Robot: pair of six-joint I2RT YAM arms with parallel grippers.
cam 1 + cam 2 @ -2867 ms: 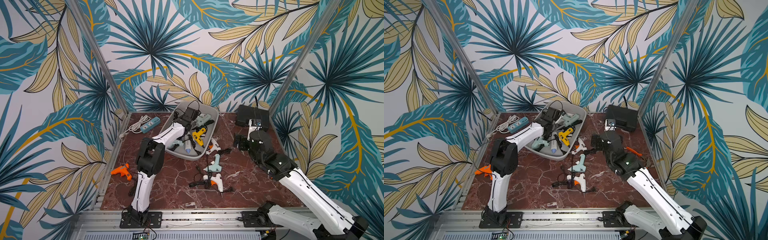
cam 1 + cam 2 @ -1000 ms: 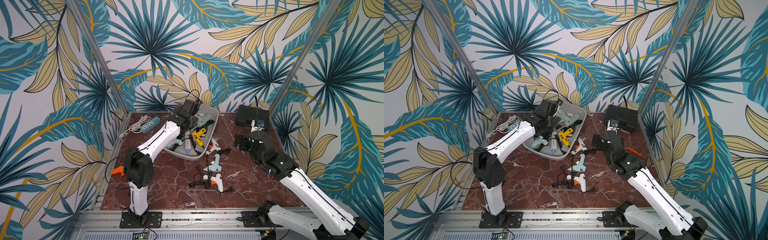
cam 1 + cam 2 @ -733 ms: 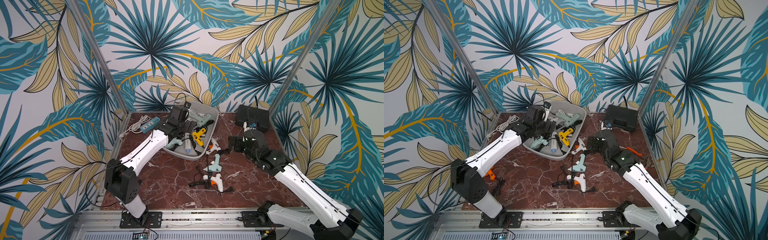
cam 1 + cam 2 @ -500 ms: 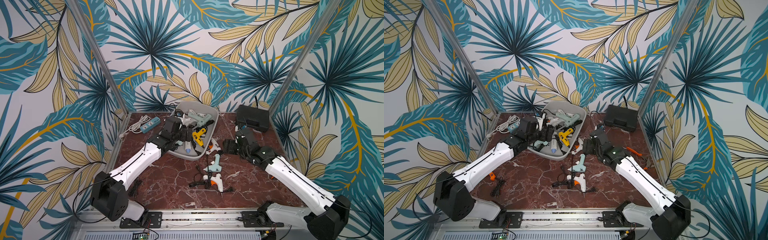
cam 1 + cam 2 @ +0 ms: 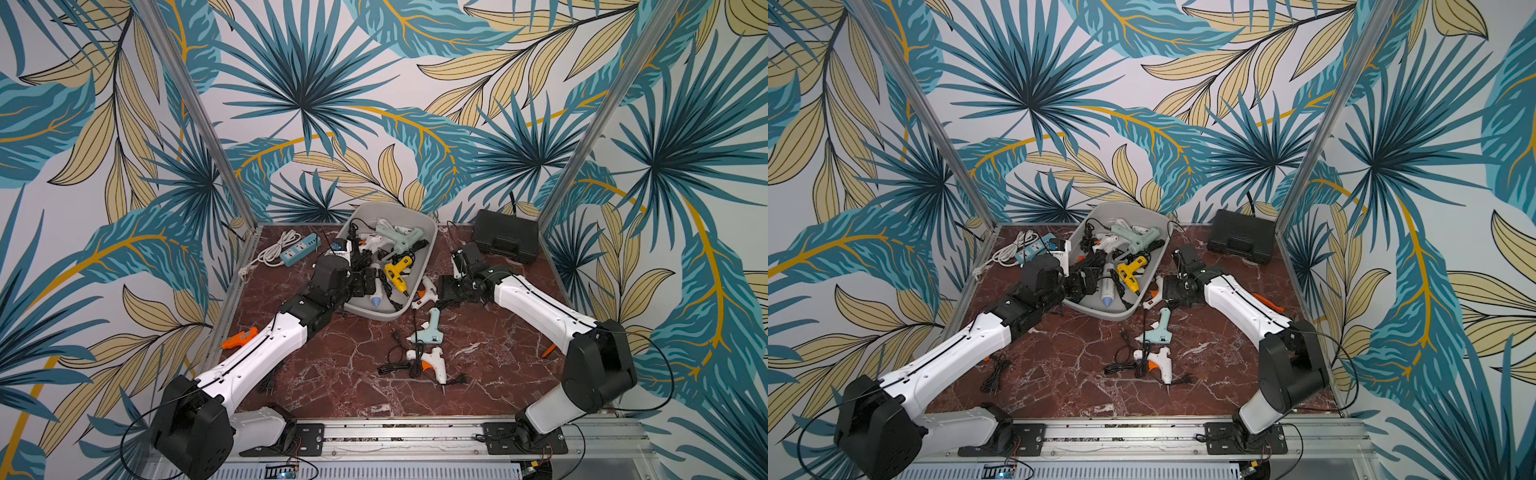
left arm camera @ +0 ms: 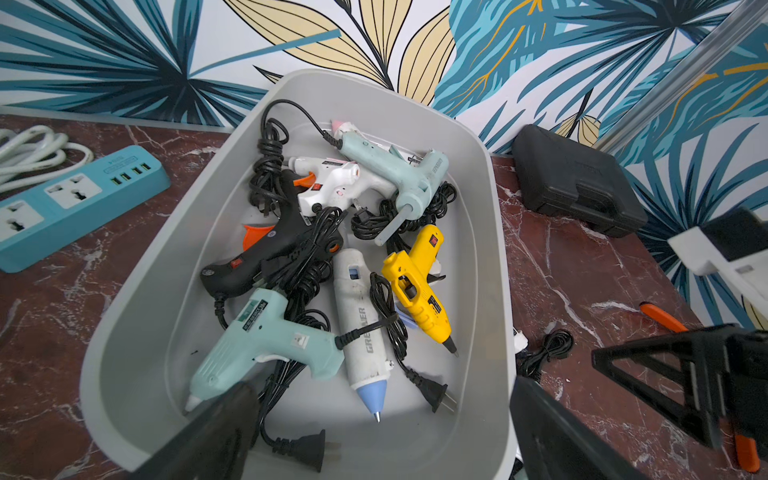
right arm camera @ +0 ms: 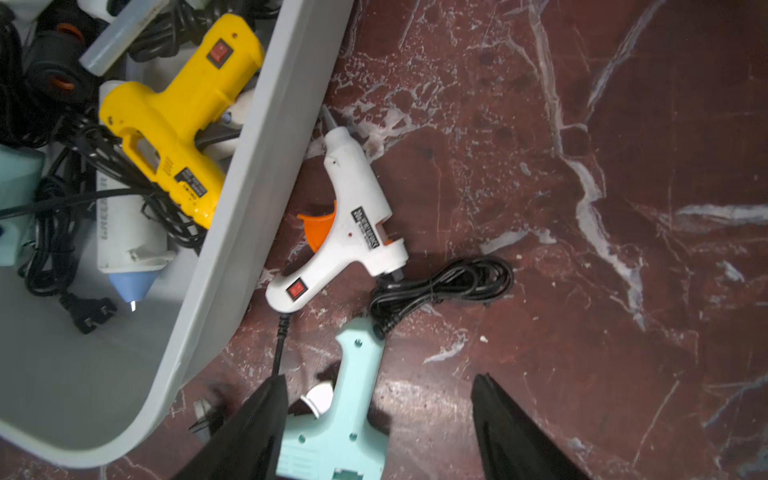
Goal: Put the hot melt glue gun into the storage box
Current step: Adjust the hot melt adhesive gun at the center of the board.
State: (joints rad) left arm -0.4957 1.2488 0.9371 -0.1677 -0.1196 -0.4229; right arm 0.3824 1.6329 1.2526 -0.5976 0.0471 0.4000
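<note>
In the right wrist view the mint-green hot melt glue gun (image 7: 332,415) is cut off by the frame's edge. One black finger (image 7: 253,424) of the right gripper (image 7: 380,376) overlaps its flank, and whether they touch cannot be told. The fingers stand apart, one on either side of the gun, the other finger well clear of it. In both top views the wrist hides those fingertips. The left gripper (image 6: 380,382) hangs over the near end of the storage box (image 6: 124,332), fingers wide apart, holding nothing.

The gun is pale mint plastic with screw holes, a white trigger and a black cord bundled beside it. It lies flat about the middle of the bench (image 5: 332,374), just outside the box's near rim. A white glue gun (image 7: 353,224) lies just beside the box's wall.

The bench is red-brown marble with white veins. The box, holding several glue guns and tangled cords, stands at the far edge. A blue power strip (image 5: 301,249) lies near the far left corner, a black case (image 5: 505,239) in the far right. Palm-leaf wallpaper covers the walls.
</note>
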